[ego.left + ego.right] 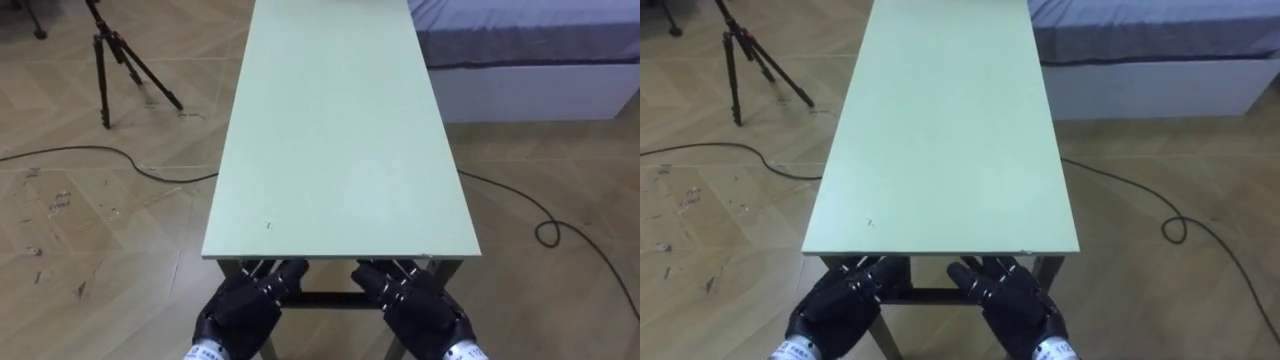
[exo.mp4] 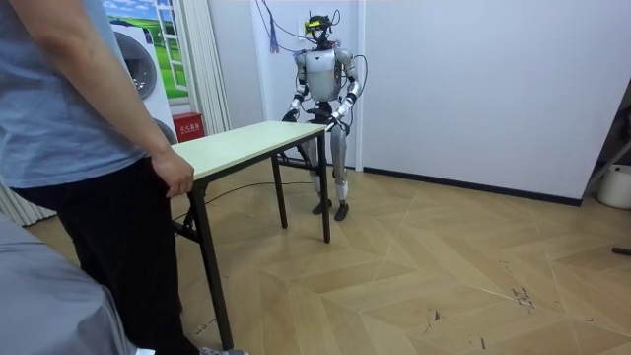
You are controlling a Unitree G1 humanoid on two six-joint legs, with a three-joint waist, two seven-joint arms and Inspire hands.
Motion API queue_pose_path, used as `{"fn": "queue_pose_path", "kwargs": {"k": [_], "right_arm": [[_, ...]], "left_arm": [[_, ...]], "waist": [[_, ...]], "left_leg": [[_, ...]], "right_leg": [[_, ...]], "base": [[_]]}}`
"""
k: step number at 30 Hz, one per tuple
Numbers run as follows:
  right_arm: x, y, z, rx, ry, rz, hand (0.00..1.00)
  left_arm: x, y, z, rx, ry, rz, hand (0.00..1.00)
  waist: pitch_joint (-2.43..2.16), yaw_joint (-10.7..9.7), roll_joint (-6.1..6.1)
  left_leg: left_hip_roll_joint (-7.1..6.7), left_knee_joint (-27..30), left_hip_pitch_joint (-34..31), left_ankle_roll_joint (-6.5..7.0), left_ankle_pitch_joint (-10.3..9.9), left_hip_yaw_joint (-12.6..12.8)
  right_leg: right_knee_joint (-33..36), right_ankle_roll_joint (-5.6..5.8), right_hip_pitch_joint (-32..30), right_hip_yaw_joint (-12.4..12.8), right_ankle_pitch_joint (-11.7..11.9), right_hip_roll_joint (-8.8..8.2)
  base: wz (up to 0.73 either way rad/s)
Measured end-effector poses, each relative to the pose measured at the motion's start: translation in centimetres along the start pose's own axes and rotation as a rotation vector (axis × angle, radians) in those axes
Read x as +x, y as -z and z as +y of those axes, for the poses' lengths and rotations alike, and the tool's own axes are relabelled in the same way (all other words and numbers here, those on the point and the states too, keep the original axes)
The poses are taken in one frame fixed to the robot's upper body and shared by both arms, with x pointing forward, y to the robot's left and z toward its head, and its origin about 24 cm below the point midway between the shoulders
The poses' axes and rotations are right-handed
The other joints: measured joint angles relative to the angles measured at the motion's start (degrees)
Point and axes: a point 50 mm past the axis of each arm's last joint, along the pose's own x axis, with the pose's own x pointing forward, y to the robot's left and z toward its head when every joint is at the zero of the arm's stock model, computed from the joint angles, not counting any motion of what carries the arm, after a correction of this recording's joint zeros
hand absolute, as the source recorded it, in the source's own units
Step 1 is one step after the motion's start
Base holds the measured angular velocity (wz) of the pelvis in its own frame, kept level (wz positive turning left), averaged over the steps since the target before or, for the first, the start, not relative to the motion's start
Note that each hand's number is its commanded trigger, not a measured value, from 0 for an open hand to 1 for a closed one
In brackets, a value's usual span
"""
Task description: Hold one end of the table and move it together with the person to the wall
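Both hands sit lowest in the eye views, at the near short end of the table: the left hand [image 1: 238, 312] and the right hand [image 1: 418, 310] are side by side, slightly apart, backs up. Their dark fingers [image 1: 285, 275] reach forward under the edge of the pale green tabletop [image 1: 340, 130]. The tips are hidden beneath it, so I cannot tell whether they are spread or curled round the frame.

Nothing lies on the tabletop, which runs lengthwise away from the robot. At its far end a person [image 2: 79, 148] stands with one hand [image 2: 173, 176] at the edge.

A black tripod [image 1: 112, 55] stands on the wooden floor [image 1: 80, 230] to the left, and a bed [image 1: 530, 50] lies to the right, close beside the table. In the room view the robot stands upright before a white wall [image 2: 473, 79].
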Motion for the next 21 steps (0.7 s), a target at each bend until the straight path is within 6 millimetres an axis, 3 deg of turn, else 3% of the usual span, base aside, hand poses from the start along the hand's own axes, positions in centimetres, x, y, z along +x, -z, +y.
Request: {"fn": "queue_pose_path", "kwargs": {"k": [5, 11, 21], "right_arm": [[0.30, -0.46, 0.33, 0.144, 0.013, -0.045, 0.00], [0.39, -0.42, 0.36, 0.303, 0.027, -0.072, 0.00], [0.62, -0.53, 0.46, 0.431, 0.032, -0.114, 0.00]], "left_arm": [[0.05, -0.06, -0.05, -0.123, 0.004, -0.011, 0.00], [0.18, 0.06, -0.19, -0.269, -0.003, -0.033, 0.00], [0.49, -0.13, -0.19, -0.295, -0.026, -0.035, 0.00]], "waist": [[-0.31, 0.68, 0.43], [-0.22, 0.82, 0.29], [-0.27, 0.76, 0.48]], "left_leg": [[0.02, -0.77, 0.51, 0.00, 0.01, 0.06], [0.10, -1.55, 2.17, -0.01, 0.01, -0.07], [0.01, -1.43, 2.29, 0.00, 0.01, 0.00]], "right_leg": [[0.66, 0.04, 0.24, 0.33, 0.07, 0.08], [0.79, 0.04, 1.18, 0.69, 0.07, 0.19], [0.81, 0.04, 1.06, 0.97, 0.07, 0.16]], "base": [[-0.04], [-0.05], [-0.03]]}}
